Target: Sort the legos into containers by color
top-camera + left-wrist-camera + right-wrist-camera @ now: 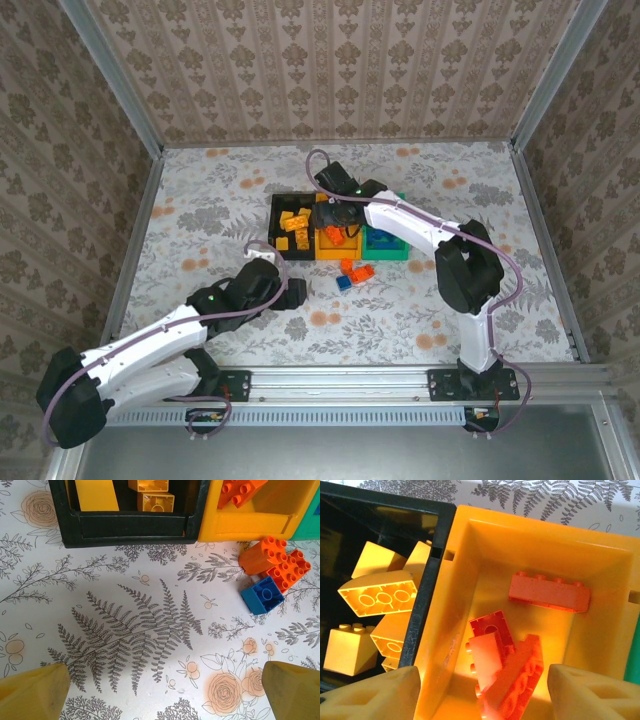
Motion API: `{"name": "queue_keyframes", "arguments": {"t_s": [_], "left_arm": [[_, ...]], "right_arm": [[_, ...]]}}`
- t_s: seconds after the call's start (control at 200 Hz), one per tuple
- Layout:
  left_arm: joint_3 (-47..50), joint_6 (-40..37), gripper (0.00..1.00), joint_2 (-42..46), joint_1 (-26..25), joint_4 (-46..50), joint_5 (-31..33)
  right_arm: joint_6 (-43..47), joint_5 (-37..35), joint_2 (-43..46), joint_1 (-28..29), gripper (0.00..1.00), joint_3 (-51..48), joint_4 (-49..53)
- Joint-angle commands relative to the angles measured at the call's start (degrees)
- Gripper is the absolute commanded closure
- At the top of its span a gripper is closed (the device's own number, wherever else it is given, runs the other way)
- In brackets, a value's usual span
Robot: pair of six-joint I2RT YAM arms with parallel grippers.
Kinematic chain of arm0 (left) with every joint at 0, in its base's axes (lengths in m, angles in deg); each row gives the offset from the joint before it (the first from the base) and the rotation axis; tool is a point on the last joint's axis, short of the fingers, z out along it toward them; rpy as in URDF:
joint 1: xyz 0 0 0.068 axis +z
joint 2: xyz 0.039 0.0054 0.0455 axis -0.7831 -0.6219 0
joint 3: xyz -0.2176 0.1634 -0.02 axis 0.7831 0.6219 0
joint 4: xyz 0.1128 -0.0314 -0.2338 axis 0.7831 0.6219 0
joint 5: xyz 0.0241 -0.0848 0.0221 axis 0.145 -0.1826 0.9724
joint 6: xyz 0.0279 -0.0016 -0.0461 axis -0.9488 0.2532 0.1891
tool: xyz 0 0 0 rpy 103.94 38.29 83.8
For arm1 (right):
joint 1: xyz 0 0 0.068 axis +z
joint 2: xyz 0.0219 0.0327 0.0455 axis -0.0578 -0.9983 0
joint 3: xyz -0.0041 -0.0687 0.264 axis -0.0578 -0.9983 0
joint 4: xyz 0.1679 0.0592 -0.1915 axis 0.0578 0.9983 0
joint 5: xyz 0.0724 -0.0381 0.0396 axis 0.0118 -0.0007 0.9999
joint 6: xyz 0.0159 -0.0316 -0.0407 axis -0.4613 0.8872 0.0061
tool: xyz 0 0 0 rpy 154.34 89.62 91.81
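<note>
My right gripper (337,218) hangs open over the yellow-orange container (600,570); its fingertips (375,695) stand wide apart. Between them lie several red-orange legos (550,594), one blurred (520,680), touching neither finger. The black container (427,605) beside it holds yellow legos (377,595). My left gripper (165,695) is open over bare table, in front of the black container (130,527). Two red-orange legos (265,555) and a blue one (262,595) lie loose on the table in front of the yellow-orange container (250,520). The green container (388,243) ends the row.
The floral table cover (200,200) stretches left and right of the containers. Metal frame rails (135,240) and patterned walls bound the table. The right arm's cable (318,165) loops behind the black container.
</note>
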Motion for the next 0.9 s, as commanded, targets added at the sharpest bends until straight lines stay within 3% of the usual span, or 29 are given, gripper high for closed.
{"name": "queue_keyframes", "arguments": {"t_s": [0.0,0.16,0.545,0.895], "left_arm": [[-2.1,-1.9,0.00,-0.9,-0.5,0.9,-1.0],[-6.6,-5.8,0.03,-6.7,-2.0,0.4,-1.5],[-22.0,-17.0,0.15,-33.2,-9.8,-5.1,-0.7],[-29.3,-21.4,0.16,-47.1,-9.7,-4.7,-0.6]], "right_arm": [[-0.2,-0.3,3.5,0.0,0.27,0.1,0.6],[-2.7,0.1,13.1,0.0,0.25,-8.9,-4.8],[-7.9,-2.5,38.8,-1.7,0.23,-35.5,-10.0],[-9.2,-3.2,48.3,-4.6,0.22,-42.0,-8.9]]}}
